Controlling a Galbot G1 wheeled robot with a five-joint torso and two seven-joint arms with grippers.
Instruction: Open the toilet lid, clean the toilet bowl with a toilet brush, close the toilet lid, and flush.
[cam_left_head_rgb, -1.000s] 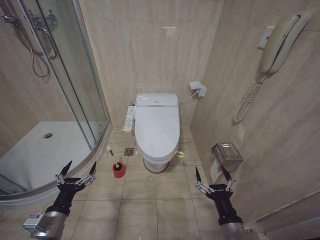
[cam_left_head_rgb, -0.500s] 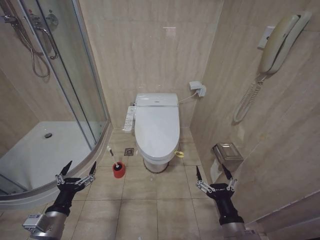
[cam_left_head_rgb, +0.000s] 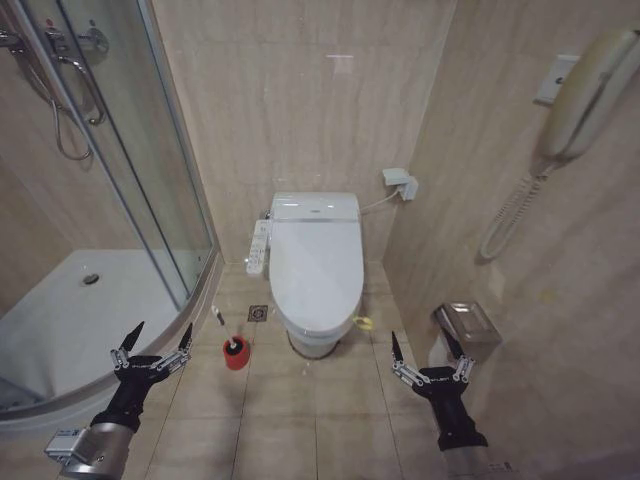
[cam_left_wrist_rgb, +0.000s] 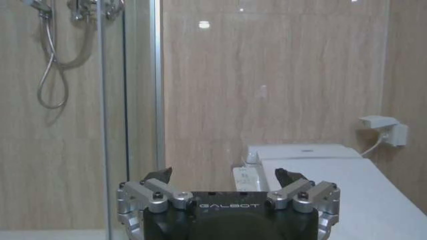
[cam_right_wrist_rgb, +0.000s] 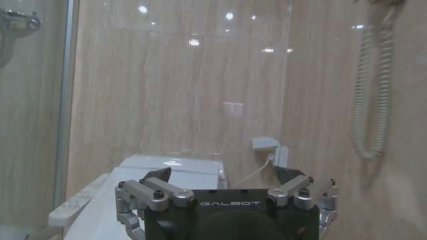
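The smooth white oval toilet lid (cam_left_head_rgb: 316, 262) lies shut, so lid-opening has not begun. Left gripper (cam_left_head_rgb: 152, 347) and right gripper (cam_left_head_rgb: 425, 355) hang low, well apart from it, jaws spread wide and empty. Next, I judge, one must reach the lid's front edge.

A white shower tray (cam_left_head_rgb: 80, 300) is seen ahead and left of the left gripper (cam_left_head_rgb: 162, 335), enclosed by a curved glass door (cam_left_head_rgb: 150, 150). A metal paper holder (cam_left_head_rgb: 467, 328) is mounted just ahead and right of the right gripper (cam_left_head_rgb: 420, 345). A wall phone (cam_left_head_rgb: 590, 80) with a coiled cord (cam_left_head_rgb: 510, 215) is fixed high above it. A floor drain (cam_left_head_rgb: 258, 313) is set in the tiles ahead, between both grippers.
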